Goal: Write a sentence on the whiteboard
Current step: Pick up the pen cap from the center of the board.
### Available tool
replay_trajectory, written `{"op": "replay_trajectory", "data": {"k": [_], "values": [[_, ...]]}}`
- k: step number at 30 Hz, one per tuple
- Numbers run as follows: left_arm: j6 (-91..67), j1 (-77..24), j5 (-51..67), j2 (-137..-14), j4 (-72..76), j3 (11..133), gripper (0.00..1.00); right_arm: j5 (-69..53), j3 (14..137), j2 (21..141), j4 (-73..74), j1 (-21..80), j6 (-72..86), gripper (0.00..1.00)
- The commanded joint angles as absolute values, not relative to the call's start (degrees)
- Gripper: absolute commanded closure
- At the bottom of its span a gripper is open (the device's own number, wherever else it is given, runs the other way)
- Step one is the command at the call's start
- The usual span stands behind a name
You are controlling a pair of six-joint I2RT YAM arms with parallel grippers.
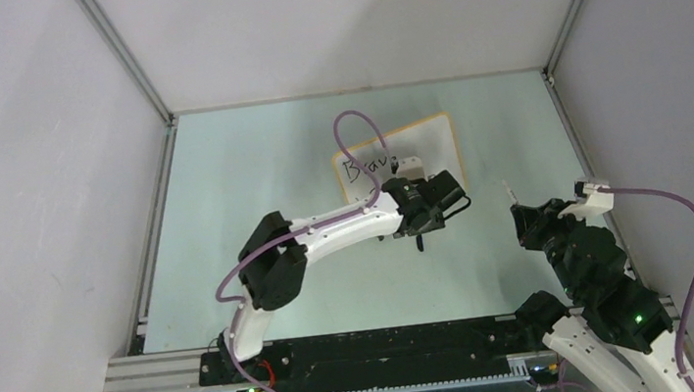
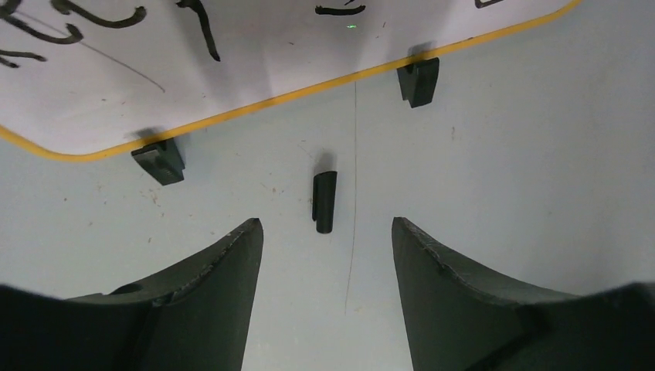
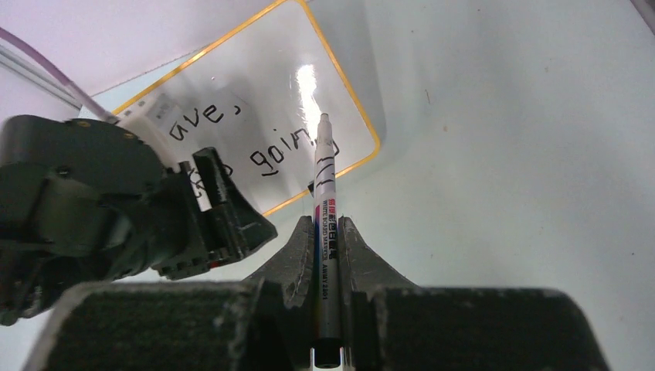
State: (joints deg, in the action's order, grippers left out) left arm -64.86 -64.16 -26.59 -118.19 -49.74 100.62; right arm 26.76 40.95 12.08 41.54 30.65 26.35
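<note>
The whiteboard (image 1: 436, 141) lies at the back middle of the table, its orange frame and two black clip feet (image 2: 160, 160) showing in the left wrist view. The sentence (image 3: 270, 158) on it reads "ave," and "going" in the right wrist view, and "Brav" in the top view (image 1: 366, 167). My left gripper (image 1: 428, 208) hovers open and empty over the board's near edge. A black marker cap (image 2: 324, 201) lies on the table below its fingers. My right gripper (image 1: 523, 218) is off to the board's right, shut on a whiteboard marker (image 3: 324, 193) with its tip pointing up, off the board.
White enclosure walls with aluminium posts surround the pale green table (image 1: 252, 177). A black and metal rail (image 1: 390, 349) runs along the near edge by the arm bases. Purple cables (image 1: 354, 121) loop above the left arm and beside the right arm.
</note>
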Motion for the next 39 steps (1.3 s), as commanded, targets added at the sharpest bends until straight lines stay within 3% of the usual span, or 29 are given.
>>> {"op": "replay_trajectory", "data": {"k": [1,29,36,39], "values": [[-63.47,-64.22,-27.86,-121.5,-51.24,105.4,0.34,27.6,43.15,11.34,40.56,31.0,26.85,1.0],[-61.08,-64.15,-23.3,-129.03,-45.45,102.32,0.57,26.54,42.89,10.96,39.99,30.91,26.52,1.0],[-62.04,-64.16,-22.73,-129.0,-44.53,100.49,0.74,26.43,42.89,10.77,40.14,30.92,26.67,1.0],[-62.21,-64.16,-22.65,-128.25,-44.62,100.07,0.94,26.45,42.89,10.6,40.16,31.0,26.67,1.0]]}}
